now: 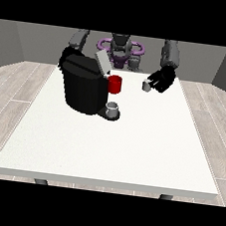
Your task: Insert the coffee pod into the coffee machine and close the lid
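Pod (147, 86) sits grasped in the hand at the view's right (160, 79), at three o'clock from the coffee machine (84, 86); misalignment at the open lid (102, 62) could jam it.

large white worktop (105, 149) | bulky black coffee machine (83, 89), light grey raised lid (102, 62) | red cup (115, 84) | small grey cup (113, 108) | small grey coffee pod (147, 86) | black hand at the view's right (162, 78) | pale grey wood-plank floor (13, 87)
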